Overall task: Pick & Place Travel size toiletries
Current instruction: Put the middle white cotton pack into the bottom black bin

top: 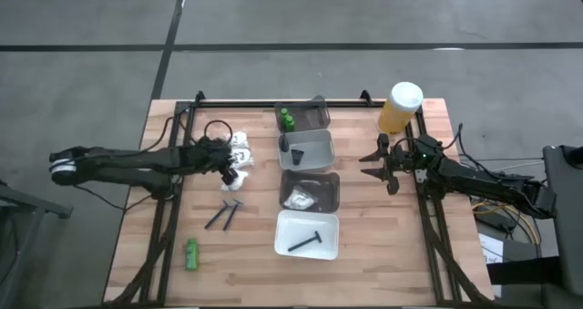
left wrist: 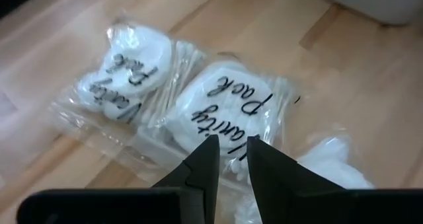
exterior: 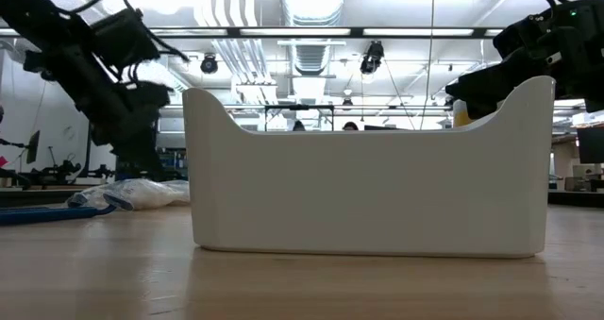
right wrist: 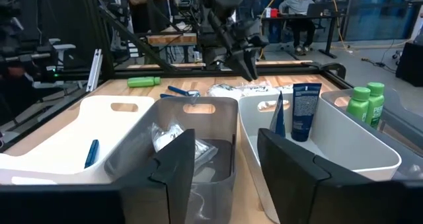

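High view: a light wooden table carries four rectangular trays in a column down its middle. Farthest from the camera's near edge is a dark grey tray holding two small bright green bottles. Next is a pale grey tray with two small dark tubes standing in it, then a darker grey tray holding a white crinkly packet, then a white tray with a slim dark razor-like stick lying in it. A big yellow container with a white cap stands near the table's far right corner.

Left of the trays, loose on the wood, lie a cluster of clear packets of white cotton pads lettered "Vanity Pack", two more dark sticks, and one green bottle on its side.

Reaching in from the left, the left gripper hovers just above the packets, its fingers only a narrow slit apart and holding nothing. Right of the trays, the right gripper hangs with its fingers partly spread, holding nothing.
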### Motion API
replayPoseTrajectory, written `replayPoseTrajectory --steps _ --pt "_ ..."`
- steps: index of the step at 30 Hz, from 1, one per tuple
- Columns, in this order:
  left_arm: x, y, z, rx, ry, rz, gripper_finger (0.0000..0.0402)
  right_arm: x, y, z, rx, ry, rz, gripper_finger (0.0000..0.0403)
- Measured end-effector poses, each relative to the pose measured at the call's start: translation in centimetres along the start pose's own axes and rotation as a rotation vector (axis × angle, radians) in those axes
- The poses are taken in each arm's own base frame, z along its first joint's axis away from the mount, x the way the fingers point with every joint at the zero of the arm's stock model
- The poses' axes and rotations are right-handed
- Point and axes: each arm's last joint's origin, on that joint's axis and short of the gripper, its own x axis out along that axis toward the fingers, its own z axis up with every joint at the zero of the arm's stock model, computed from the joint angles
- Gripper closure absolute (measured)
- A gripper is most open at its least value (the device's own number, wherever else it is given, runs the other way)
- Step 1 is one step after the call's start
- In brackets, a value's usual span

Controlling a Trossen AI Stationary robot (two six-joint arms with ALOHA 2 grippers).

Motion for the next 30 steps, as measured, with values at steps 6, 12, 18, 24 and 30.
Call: replayPoseTrajectory --steps 6,12,18,24,30 --pt "2.1 -0.5 -0.5 0.017 0.085 0.025 0.0319 0.0 0.0 0.0 0.000 0.000 0.000 0.0226" --pt "3.3 -0.7 -0.4 0.038 0.107 0.034 0.0319 0.0 0.0 0.0 0.000 -0.001 0.000 0.0216" --pt "4.2 -0.9 -0.7 0.081 0.134 0.034 0.0328 0.0 0.0 0.0 0.000 0.000 0.000 0.0207" --pt "4.5 -0.9 -1.1 0.091 0.161 0.039 0.0391 0.0 0.0 0.0 0.000 0.000 0.000 0.0202" --pt "3.5 -0.8 -0.4 0.079 0.105 0.012 0.0398 0.0 0.0 0.0 0.000 0.000 0.000 0.0214"
